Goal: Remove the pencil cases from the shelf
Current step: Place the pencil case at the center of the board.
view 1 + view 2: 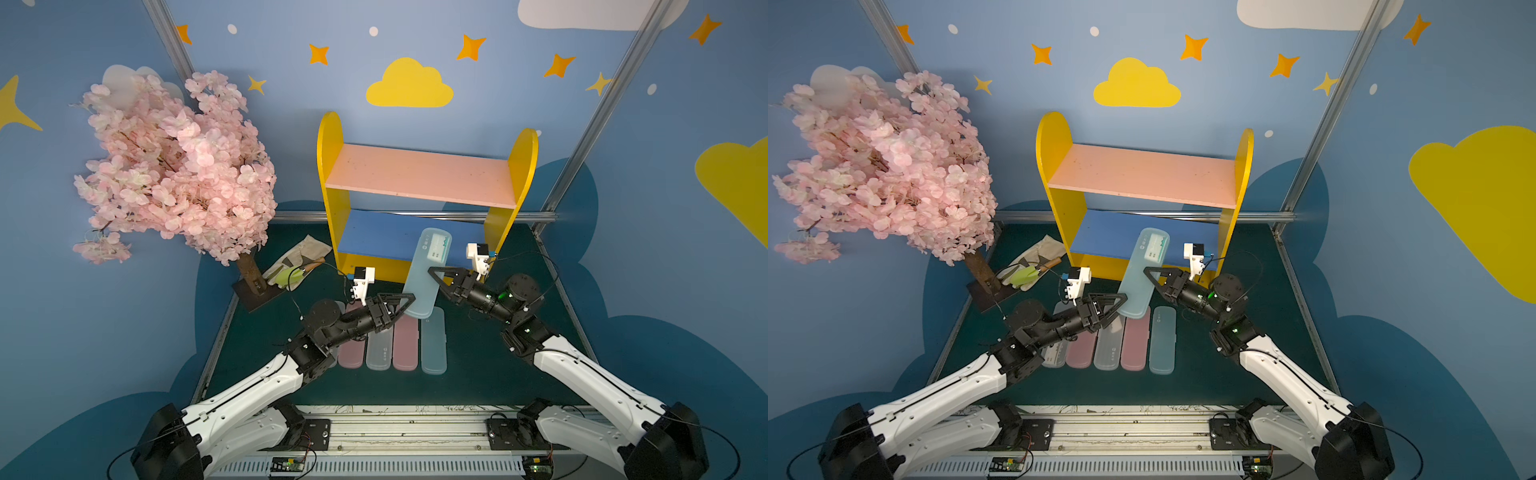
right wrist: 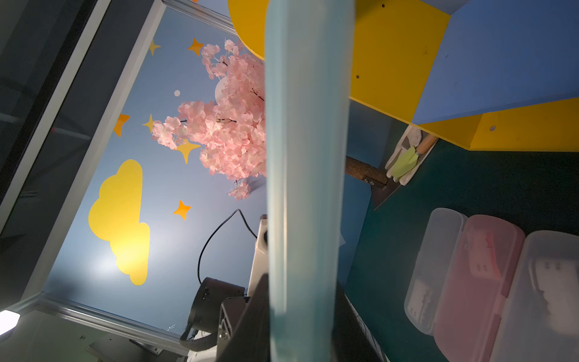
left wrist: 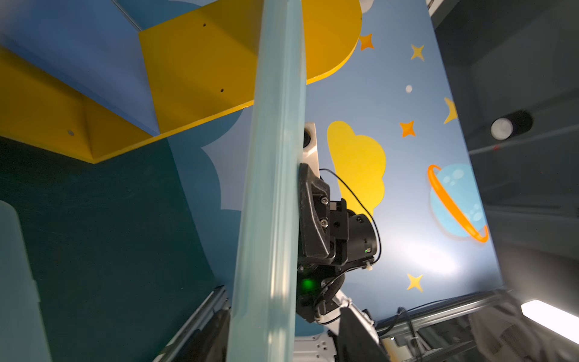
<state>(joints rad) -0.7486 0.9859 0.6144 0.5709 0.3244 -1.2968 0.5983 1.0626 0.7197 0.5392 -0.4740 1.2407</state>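
A pale blue pencil case (image 1: 426,274) hangs tilted in the air in front of the shelf (image 1: 419,174). Its labelled far end shows over the blue lower board (image 1: 374,239) in both top views. My right gripper (image 1: 432,272) is shut on its middle, and the right wrist view shows both fingers pressed on the case (image 2: 304,188). My left gripper (image 1: 409,299) stands open around the case's near end. In the left wrist view one finger (image 3: 357,335) stands clear of the case (image 3: 272,203). Several more pencil cases (image 1: 405,345) lie in a row on the green mat.
A pink blossom tree (image 1: 178,166) stands at the left on a dark base plate (image 1: 257,293). A glove with a small trowel (image 1: 297,266) lies between that base and the shelf. Aluminium rails (image 1: 415,216) border the mat.
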